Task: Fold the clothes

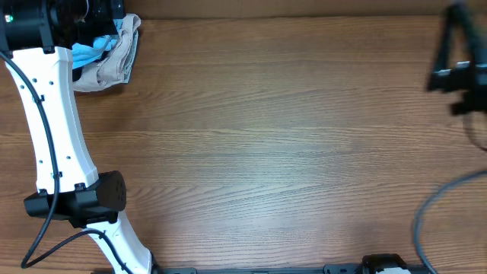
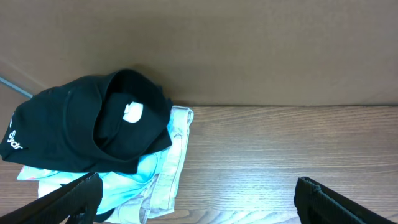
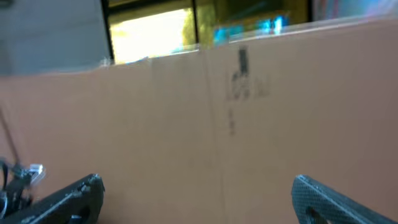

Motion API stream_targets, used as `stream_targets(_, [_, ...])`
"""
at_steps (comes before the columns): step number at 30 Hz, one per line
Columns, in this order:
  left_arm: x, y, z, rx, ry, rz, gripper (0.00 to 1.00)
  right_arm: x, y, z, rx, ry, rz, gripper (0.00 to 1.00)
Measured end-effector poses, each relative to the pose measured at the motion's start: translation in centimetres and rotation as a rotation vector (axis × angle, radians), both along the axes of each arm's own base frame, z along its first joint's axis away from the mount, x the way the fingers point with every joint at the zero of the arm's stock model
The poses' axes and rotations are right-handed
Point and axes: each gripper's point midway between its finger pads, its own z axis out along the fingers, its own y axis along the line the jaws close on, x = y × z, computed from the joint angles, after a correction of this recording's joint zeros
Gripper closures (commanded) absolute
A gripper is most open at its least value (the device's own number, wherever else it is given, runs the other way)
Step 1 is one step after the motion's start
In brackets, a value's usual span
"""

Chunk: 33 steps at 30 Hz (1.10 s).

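Note:
The black shirt lies crumpled on top of a pile at the table's far left corner, with small white print marks showing. In the overhead view the left arm hides it. My left gripper is open and empty, its fingers high above the table. My right gripper is open and empty, raised at the far right and facing a cardboard wall.
Under the black shirt lie a light blue garment and a beige garment; both show in the overhead view, light blue and beige. A brown cardboard wall stands behind the wooden table.

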Motion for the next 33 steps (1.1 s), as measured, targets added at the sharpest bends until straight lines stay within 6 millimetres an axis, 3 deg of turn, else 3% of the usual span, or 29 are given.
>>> stream_targets(6, [0.0,0.0,0.0,0.0,0.0,0.0,0.0,2.8,0.7,-9.9,-0.006,0.083,0.02,0.0])
stream_targets(13, [0.0,0.0,0.0,-0.001,0.0,-0.001,0.0,1.4,0.7,-19.4,-0.008,0.099,0.024,0.0])
stream_targets(20, [0.0,-0.1,0.0,-0.004,-0.001,-0.005,0.0,-0.6,0.6,-26.7,-0.006,0.057,0.028,0.0])
stream_targets(27, [0.0,-0.1,0.0,-0.004,-0.001,-0.006,0.0,-1.1,0.5,-34.4,-0.017,0.1,0.023,0.0])
stream_targets(33, [0.0,-0.1,0.0,-0.004,-0.001,-0.006,0.0,-1.4,0.5,-37.5,-0.065,0.103,0.011,0.0])
